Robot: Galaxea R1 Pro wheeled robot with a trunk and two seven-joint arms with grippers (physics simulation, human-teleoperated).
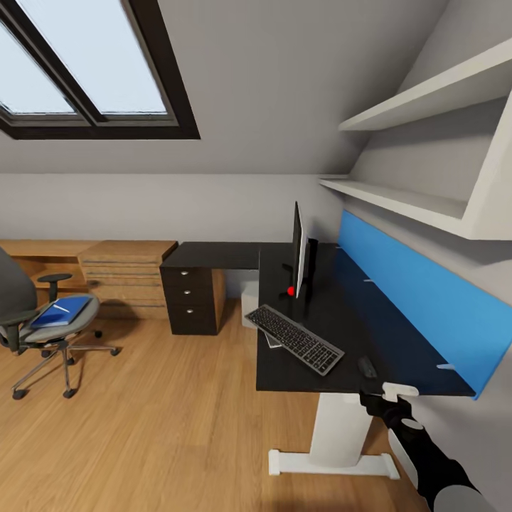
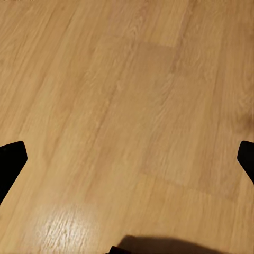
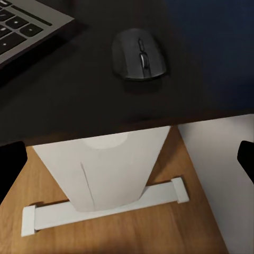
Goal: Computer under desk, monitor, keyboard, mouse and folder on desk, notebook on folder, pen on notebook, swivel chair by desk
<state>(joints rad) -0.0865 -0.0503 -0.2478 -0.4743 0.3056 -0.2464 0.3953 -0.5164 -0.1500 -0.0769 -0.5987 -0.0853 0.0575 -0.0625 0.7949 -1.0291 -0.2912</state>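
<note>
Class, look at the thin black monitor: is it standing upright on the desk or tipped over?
Upright. The thin black monitor stands edge-on on its stand on the black desk top, behind the silver-grey keyboard.

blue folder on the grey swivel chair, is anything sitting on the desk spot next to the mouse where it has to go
Nothing visible does. On the black desk top, the stretch between the small black mouse and the blue back panel is bare. The bright blue folder itself lies on the grey swivel chair.

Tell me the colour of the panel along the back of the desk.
Bright blue. The back panel runs along the far edge of the black desk, clearest in the head view.
</note>
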